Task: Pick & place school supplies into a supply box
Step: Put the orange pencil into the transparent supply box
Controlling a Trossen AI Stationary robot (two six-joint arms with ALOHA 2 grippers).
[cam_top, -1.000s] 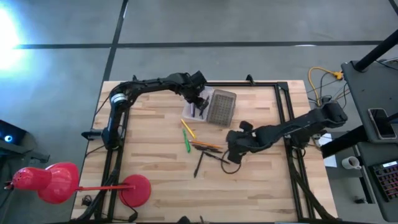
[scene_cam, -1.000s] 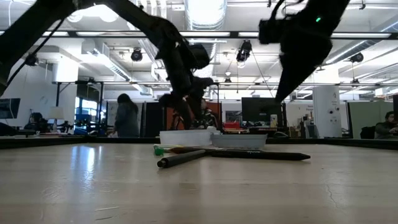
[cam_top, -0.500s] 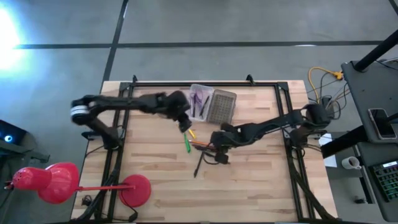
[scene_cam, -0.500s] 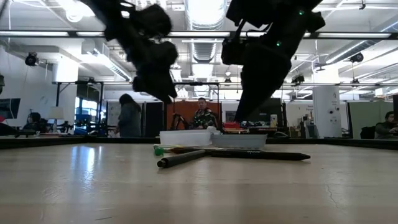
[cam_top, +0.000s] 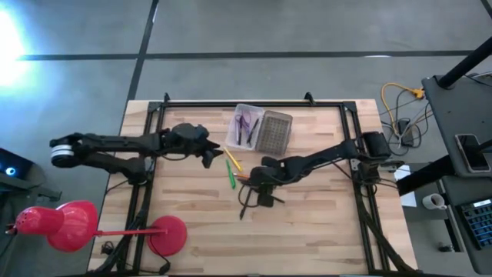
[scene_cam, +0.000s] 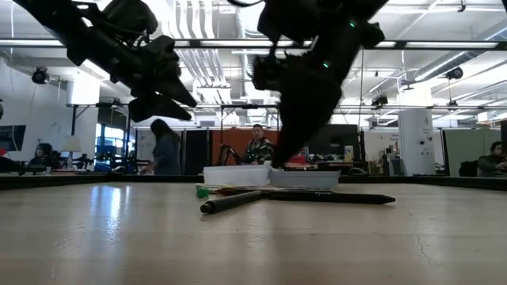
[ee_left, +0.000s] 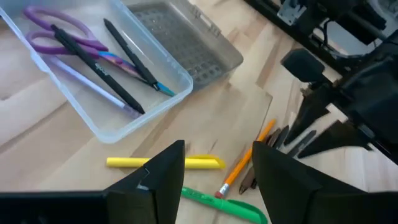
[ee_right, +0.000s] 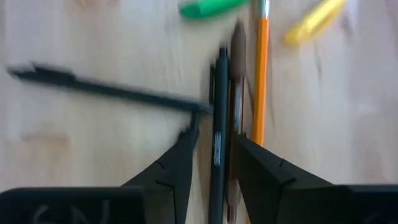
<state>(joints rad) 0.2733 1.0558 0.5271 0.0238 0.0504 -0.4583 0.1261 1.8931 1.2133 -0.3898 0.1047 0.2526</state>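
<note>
Wooden bench: right tool, fingers spread, straddles black pen beside orange pencil. Left tool, spread, hovers near supply box containing scissors.

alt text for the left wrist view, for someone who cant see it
The left gripper, fingers open, hovers above a yellow marker, a green marker and an orange pencil on the wooden table. Beyond them a clear supply box holds purple scissors and dark pens, with its grey lid alongside.
</note>
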